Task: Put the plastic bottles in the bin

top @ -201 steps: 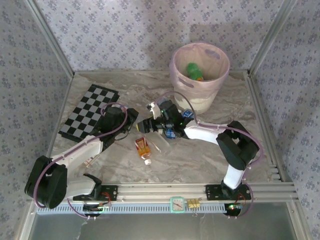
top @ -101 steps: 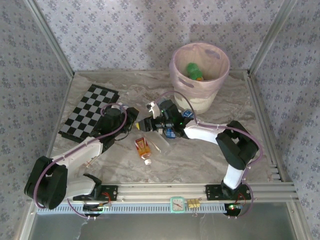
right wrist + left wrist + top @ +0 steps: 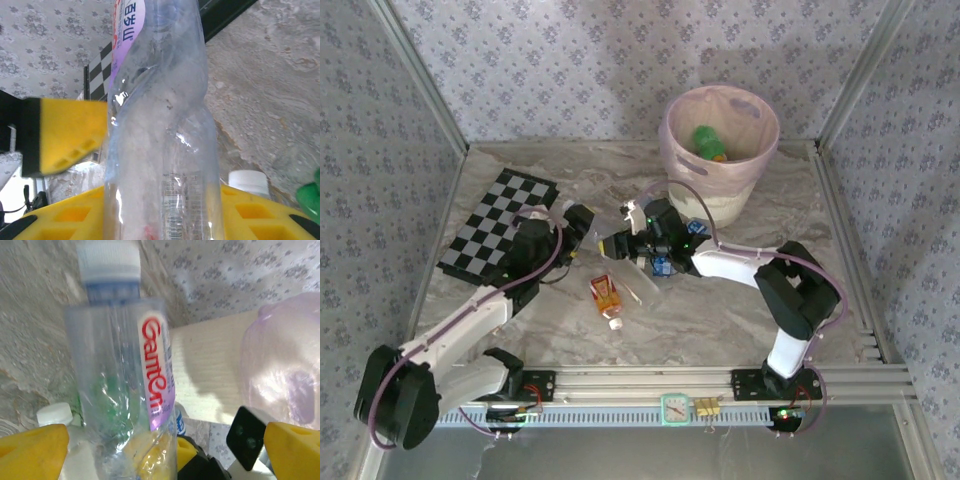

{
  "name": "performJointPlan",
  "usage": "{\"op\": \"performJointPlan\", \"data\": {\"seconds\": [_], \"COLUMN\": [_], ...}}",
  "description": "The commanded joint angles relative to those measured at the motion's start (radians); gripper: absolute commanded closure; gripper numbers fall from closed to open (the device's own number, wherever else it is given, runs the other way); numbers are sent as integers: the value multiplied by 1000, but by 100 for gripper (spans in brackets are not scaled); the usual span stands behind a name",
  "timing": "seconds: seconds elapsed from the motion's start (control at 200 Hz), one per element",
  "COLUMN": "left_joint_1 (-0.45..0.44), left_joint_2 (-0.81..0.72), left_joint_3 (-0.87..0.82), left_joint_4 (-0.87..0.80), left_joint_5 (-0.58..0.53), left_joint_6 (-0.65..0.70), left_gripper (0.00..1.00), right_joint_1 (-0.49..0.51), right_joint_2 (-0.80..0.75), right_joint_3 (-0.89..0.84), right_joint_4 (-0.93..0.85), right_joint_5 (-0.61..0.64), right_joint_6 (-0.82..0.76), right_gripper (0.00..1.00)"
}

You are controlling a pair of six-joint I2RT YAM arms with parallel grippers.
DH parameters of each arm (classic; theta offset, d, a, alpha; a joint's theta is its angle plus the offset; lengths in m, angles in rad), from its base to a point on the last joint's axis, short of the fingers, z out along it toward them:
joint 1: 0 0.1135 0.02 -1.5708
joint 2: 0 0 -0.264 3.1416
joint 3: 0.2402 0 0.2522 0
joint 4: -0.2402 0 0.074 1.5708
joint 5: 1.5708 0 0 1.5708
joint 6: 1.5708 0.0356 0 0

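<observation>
The right pincer (image 3: 162, 202) was closed on a clear bottle (image 3: 160, 100) below its label, holding it above the tabletop (image 3: 720, 320) left of the bin (image 3: 730, 190). The left pincer (image 3: 162, 452) stood wide astride what looked the same bottle, not touching it. Empty and thin-walled, it was likely light, slick and easily crushed, so a gentle hold across the body or stiffer neck seemed best.

A lab rig: aluminium frame (image 3: 700, 381), wallpapered panels (image 3: 570, 70), marbled table (image 3: 720, 310).
</observation>
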Motion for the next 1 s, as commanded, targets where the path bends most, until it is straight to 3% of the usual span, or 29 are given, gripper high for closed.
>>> {"op": "performJointPlan", "data": {"seconds": [0.0, 0.26, 0.55, 0.995], "left_joint_1": [42, 89, 80, -25], "left_joint_2": [-58, -109, -40, 168], "left_joint_3": [-7, -81, -112, 78], "left_joint_4": [-82, -148, -102, -145], "left_joint_5": [-47, -87, -55, 7], "left_joint_6": [103, 128, 135, 328], "left_gripper": [0, 0, 0, 0], "right_joint_1": [-13, -50, -112, -358], "right_joint_2": [-88, -261, -376, -398], "right_joint_3": [-14, 52, 303, 472], "right_joint_4": [-53, -231, -518, -598], "right_joint_5": [53, 151, 366, 502], "right_joint_6": [-46, -180, -409, -429], "right_gripper": [58, 58, 57, 57]}}
